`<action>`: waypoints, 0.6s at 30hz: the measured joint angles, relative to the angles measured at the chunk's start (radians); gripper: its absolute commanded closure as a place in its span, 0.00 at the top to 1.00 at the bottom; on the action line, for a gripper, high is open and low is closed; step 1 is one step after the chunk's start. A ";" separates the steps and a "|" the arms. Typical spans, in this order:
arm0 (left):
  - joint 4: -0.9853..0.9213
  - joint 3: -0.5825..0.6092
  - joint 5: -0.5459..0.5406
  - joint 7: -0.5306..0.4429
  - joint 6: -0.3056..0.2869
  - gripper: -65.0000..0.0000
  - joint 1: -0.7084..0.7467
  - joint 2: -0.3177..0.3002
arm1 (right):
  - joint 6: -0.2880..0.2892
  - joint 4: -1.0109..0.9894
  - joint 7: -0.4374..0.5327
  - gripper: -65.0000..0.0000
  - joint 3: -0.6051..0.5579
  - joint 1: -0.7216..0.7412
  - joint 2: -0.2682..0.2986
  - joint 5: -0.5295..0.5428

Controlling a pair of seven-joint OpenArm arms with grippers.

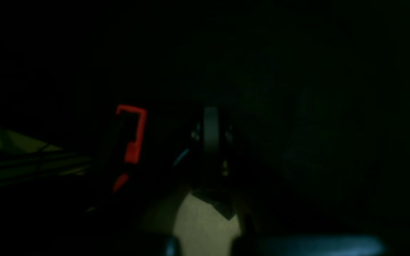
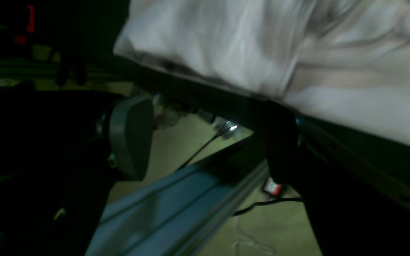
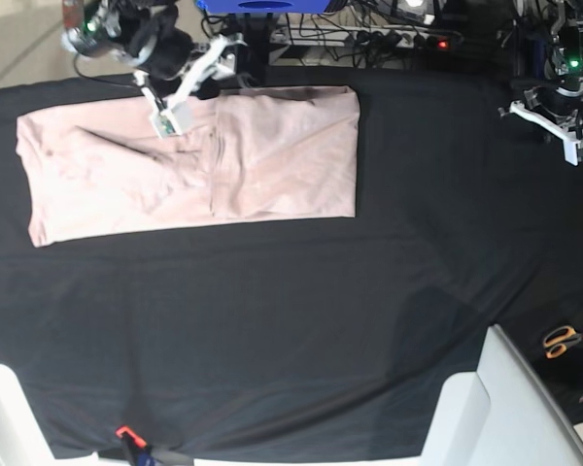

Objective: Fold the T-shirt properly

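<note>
The pale pink T-shirt lies flat on the black table cover at the far left, with one layer folded over its right half. My right gripper hovers over the shirt's far edge. In the right wrist view its fingers stand wide apart with nothing between them, and the blurred T-shirt fills the top. My left gripper is at the far right, well away from the shirt. The left wrist view is very dark; there the left gripper looks shut and empty.
Orange-handled scissors lie at the right edge. A white panel stands at the near right corner. A blue object and cables line the far edge. An aluminium rail runs below the right gripper.
</note>
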 measured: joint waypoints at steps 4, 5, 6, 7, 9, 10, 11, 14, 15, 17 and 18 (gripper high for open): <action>-0.031 0.000 0.170 -0.091 -0.009 0.00 -0.003 0.007 | -0.002 -0.103 0.012 0.71 0.041 0.063 0.006 0.025; -0.043 -0.002 0.233 -0.129 -0.006 0.00 -0.003 0.015 | -0.001 -0.120 0.010 0.71 0.043 0.072 0.008 0.022; -0.055 -0.004 0.299 -0.166 -0.006 0.00 -0.004 0.031 | -0.004 -0.129 0.007 0.71 0.043 0.076 0.008 0.021; -0.064 -0.008 0.341 -0.184 -0.004 0.00 -0.006 0.055 | -0.003 -0.130 0.005 0.71 0.043 0.078 0.006 0.021; -0.087 0.001 0.409 -0.207 -0.017 0.00 -0.002 0.089 | 0.000 -0.131 0.007 0.70 0.042 0.087 0.005 0.022; -0.097 0.003 0.409 -0.211 -0.018 0.00 -0.002 0.097 | 0.000 -0.130 0.007 0.70 0.042 0.092 0.005 0.023; -0.108 0.003 0.409 -0.218 -0.018 0.00 -0.003 0.101 | 0.000 -0.130 0.008 0.70 0.042 0.095 0.005 0.022; -0.134 -0.001 0.396 -0.241 -0.011 0.00 -0.004 0.093 | -0.001 -0.134 0.007 0.70 0.042 0.105 0.006 0.021; -0.140 -0.002 0.380 -0.245 -0.010 0.00 -0.004 0.093 | 0.000 -0.142 0.008 0.70 0.042 0.109 0.005 0.022; -0.145 -0.002 0.377 -0.243 -0.011 0.00 -0.003 0.095 | -0.001 -0.157 0.006 0.70 0.042 0.121 0.005 0.021; -0.145 -0.001 0.377 -0.243 -0.011 0.00 -0.003 0.096 | 0.001 -0.166 0.007 0.70 0.042 0.128 0.005 0.026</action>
